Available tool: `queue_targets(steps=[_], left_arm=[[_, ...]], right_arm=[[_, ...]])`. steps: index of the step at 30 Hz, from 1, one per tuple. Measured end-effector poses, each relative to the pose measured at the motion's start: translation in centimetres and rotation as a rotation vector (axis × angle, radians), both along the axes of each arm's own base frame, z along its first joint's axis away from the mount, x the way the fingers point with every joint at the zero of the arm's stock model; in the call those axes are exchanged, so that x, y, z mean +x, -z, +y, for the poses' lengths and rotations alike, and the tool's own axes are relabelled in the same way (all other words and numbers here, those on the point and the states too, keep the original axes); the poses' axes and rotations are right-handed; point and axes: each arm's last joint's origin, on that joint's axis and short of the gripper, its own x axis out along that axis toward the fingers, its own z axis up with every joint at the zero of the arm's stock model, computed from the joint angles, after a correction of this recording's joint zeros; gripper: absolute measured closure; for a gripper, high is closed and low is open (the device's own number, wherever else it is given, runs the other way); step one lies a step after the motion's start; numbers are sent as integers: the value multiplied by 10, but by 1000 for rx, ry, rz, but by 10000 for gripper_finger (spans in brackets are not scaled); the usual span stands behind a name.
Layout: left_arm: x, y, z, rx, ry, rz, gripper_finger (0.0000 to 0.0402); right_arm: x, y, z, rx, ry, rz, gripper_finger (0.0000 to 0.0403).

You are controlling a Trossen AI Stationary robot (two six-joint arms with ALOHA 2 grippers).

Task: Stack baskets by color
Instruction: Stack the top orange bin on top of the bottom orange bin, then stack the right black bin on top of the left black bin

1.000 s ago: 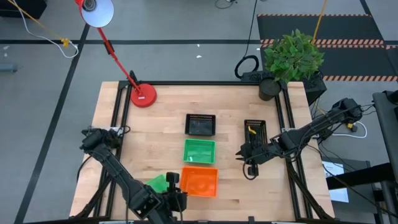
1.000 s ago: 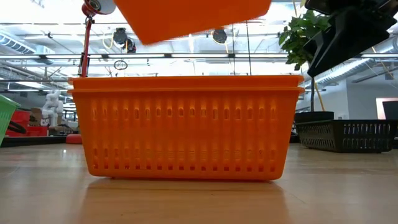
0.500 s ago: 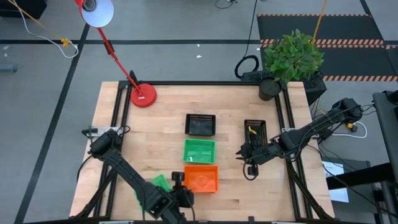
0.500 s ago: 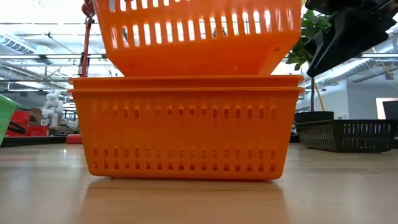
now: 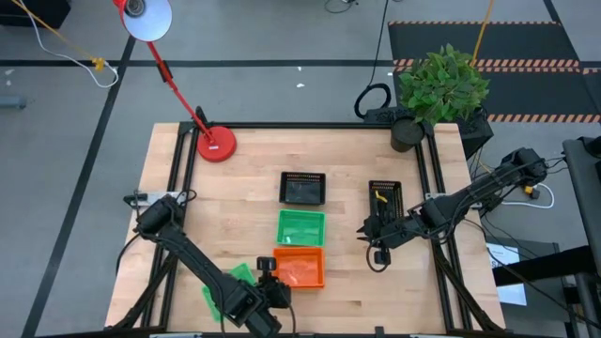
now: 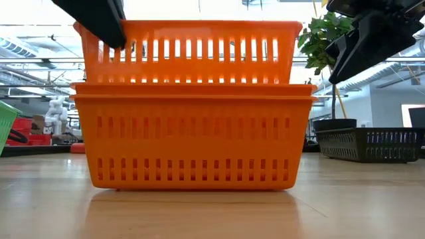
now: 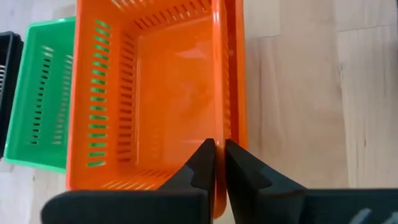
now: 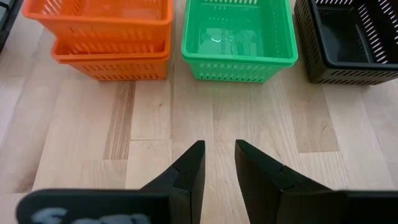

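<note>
An orange basket [image 6: 189,53] is held level, only partly inside the orange stack [image 6: 192,143] at the table's near middle, also seen in the high view [image 5: 300,268]. My left gripper [image 7: 217,152] is shut on this top basket, at the stack's left end [image 5: 269,272]. Behind the stack stand a green basket [image 5: 300,228] and a black basket [image 5: 302,188] in a row. My right gripper [image 8: 217,152] hangs open over bare wood right of the row [image 5: 374,246], holding nothing. My left gripper pinches the top orange basket's near long wall [image 7: 219,121] close to its left corner, one finger inside the basket and one outside [image 6: 99,20]. The fingers slant down from the table's left. The basket is level, with only its bottom part inside the basket below it.
A second green basket [image 5: 230,282] lies under my left arm, its corner showing tilted in the low view [image 6: 5,126]. Another black basket [image 5: 385,199] lies beside my right arm. A red lamp base [image 5: 216,144] and a potted plant [image 5: 437,89] stand at the far edge.
My left gripper has come down with the orange basket. The basket hung tilted above the stack and is now level and only partly lowered into it.
</note>
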Motion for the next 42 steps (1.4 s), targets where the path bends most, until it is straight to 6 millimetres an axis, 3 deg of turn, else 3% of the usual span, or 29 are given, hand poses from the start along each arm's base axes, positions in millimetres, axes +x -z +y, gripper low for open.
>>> queue_targets(steps=[11, 18, 26, 34, 42], left_arm=[[5, 10, 5, -37, -5, 2, 288], [-1, -7, 5, -61, 21, -18, 249], [-13, -44, 11, -12, 52, -139, 243], [-9, -48, 21, 97, 81, -147, 243], [-3, -47, 29, 133, 98, -126, 243]], right_arm=[[-1, 1, -1, 18, 27, 17, 322], [-8, 7, -5, -1, 95, 98, 322], [-26, 17, -13, -26, 225, 292, 302], [-32, 19, -17, -79, 251, 337, 254], [-46, 48, -22, -101, 236, 423, 265]])
